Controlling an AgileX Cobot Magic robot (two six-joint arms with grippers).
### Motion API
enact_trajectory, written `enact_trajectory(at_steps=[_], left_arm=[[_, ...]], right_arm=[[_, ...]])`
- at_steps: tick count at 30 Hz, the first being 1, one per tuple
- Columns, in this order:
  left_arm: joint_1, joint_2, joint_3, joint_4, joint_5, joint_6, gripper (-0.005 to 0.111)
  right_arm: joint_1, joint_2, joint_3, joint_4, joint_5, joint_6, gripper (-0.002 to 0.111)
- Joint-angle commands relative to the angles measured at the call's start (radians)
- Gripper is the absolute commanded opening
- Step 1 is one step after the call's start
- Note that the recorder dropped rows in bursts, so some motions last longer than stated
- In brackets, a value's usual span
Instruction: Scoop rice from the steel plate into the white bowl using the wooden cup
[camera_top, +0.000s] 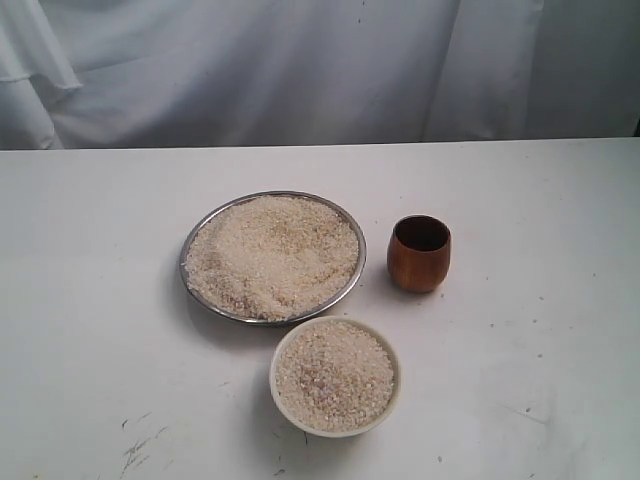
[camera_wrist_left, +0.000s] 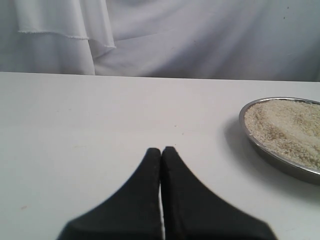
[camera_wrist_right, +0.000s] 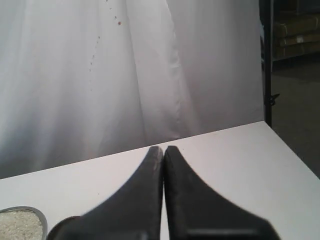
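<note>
The black left pincer (camera_wrist_left: 161, 150) shows only in its wrist view: its two fingers are pressed together at the tips with nothing between them, above bare white counter (camera_top: 90, 300). In the exterior view, the wide, shallow round plate of shiny steel (camera_top: 184, 262) sits left of centre, filled with a loose heap of off-white rice (camera_top: 272, 255). Just in front of the plate, nearly touching its rim, stands the small round cream-white bowl (camera_top: 273, 375), also full of grains. To the right of the plate, just beside it but apart, the small barrel-shaped cup of reddish-brown wood (camera_top: 419, 255) stands upright, its inside dark. The black right pincer (camera_wrist_right: 163, 149) is likewise closed tight and grips nothing. White cloth (camera_top: 250, 70) hangs behind.
</note>
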Motion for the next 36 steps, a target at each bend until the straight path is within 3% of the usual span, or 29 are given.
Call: enact_trajectory(at_steps=[1,15,17,25,36], left_arm=[[-0.002,-0.005,0.005,-0.001,-0.006,-0.003,0.0],[-0.002,-0.005,0.005,-0.001,-0.006,-0.003,0.0],[-0.002,-0.005,0.005,-0.001,-0.006,-0.003,0.0],[-0.002,-0.005,0.005,-0.001,-0.006,-0.003,0.0],[-0.002,-0.005,0.005,-0.001,-0.006,-0.003,0.0]], right_arm=[[-0.034,-0.146,0.112,0.008,0.026,-0.001,0.0],[-0.034,-0.203,0.189,0.025,-0.009,-0.034,0.0],[-0.034,-0.203,0.193,0.105,-0.009,-0.128,0.0],[-0.034,-0.203,0.24,0.712,-0.029,-0.805,0.0],[-0.047,-0.215,0.258,0.708,-0.02,-0.794,0.0]])
